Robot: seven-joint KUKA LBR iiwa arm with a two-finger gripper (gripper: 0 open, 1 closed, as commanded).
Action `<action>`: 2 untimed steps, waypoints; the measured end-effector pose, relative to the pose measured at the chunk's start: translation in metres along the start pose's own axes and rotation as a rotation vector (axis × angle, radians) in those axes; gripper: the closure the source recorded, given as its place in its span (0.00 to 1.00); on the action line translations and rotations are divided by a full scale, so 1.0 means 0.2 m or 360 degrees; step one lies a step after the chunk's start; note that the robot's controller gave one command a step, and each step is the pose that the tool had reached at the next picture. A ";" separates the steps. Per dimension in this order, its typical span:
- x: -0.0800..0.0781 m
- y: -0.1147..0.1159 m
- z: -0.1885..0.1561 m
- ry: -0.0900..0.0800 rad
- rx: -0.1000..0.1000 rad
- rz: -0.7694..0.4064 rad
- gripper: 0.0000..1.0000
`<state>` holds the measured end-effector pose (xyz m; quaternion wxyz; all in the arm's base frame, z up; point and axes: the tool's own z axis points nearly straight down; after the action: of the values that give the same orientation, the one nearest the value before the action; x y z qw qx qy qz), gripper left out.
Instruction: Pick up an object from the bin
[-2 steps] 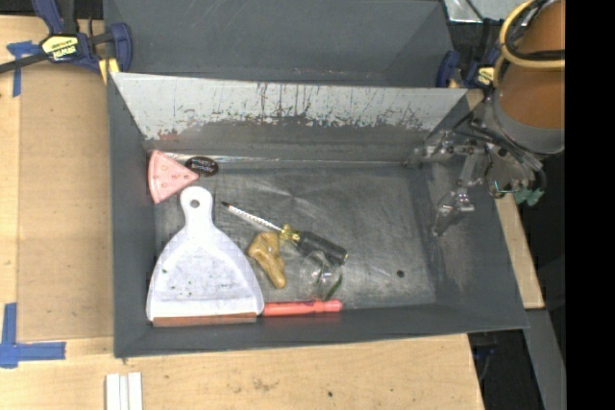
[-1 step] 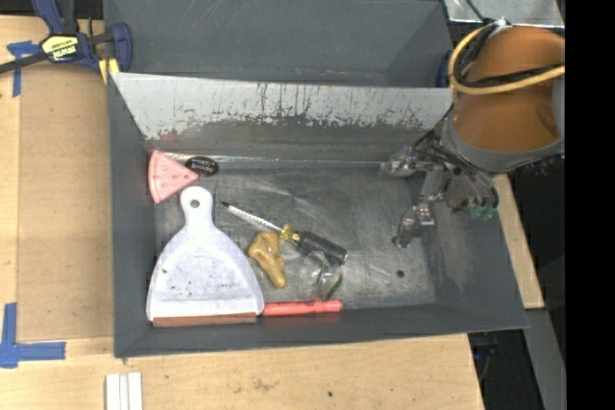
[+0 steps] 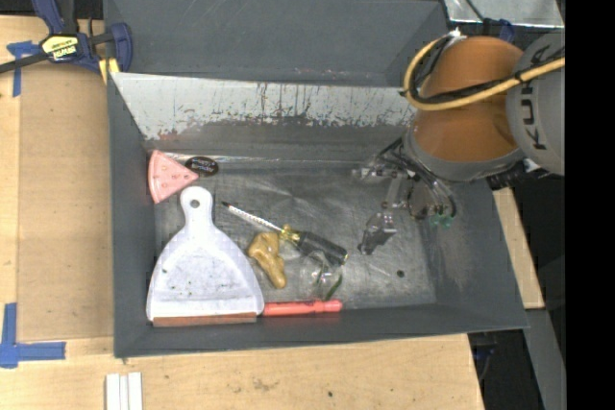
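Observation:
My gripper [image 3: 408, 224] hangs over the right part of the bin floor, open, with nothing between its fingers. One fingertip [image 3: 376, 237] points down and to the left, above bare metal. Just to its left lies a thin screwdriver-like tool [image 3: 288, 235] with a dark handle, set diagonally. A small clear and greenish piece [image 3: 328, 281] rests below that handle. A yellow-gold lump [image 3: 269, 262] lies against the tool's shaft. Along the front wall is a red pen [image 3: 303, 307].
A white dustpan [image 3: 204, 278] fills the front left corner. Behind it sit a pink triangular piece [image 3: 166, 175] and a small black oval [image 3: 203, 166]. The arm's orange cover and cables hang over the bin's right rim.

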<state>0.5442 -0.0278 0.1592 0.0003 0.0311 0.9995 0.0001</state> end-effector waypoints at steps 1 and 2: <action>-0.11 0.18 0.03 -0.0006 0.0000 0.0079 0.00; 0.03 0.28 0.34 -0.0013 -0.0004 0.0237 0.00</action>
<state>0.5410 0.0287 0.0917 0.0044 0.1053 0.9944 0.0011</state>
